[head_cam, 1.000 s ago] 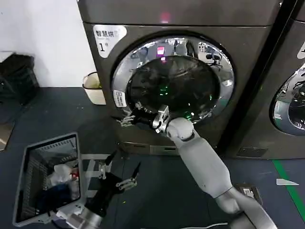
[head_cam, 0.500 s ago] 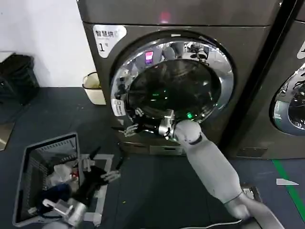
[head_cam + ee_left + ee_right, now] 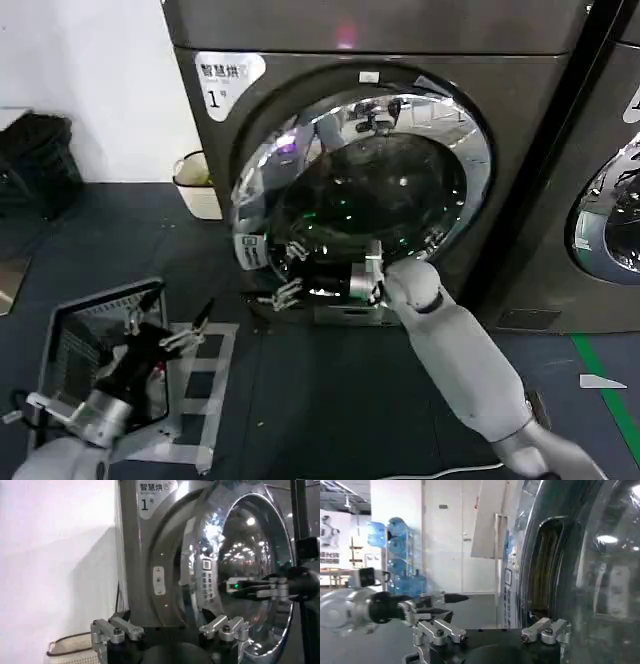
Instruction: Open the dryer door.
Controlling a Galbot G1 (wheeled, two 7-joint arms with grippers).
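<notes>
Now right gripper (image 3: 283,296), fingers spread, hooks the dryer door (image 3: 360,190) rim's left edge to swing it; left gripper (image 3: 165,322) spread, idle low.

Your right arm: reaches up and forward from lower right, white forearm slanting, wrist bent toward left. Right gripper (image 3: 283,293) at arm's end, jaws spread apart, pointing left. Your left arm: low at lower left, forearm angled up and right. Left gripper (image 3: 168,322) raised off floor, jaws parted wide, holding nothing.
</notes>
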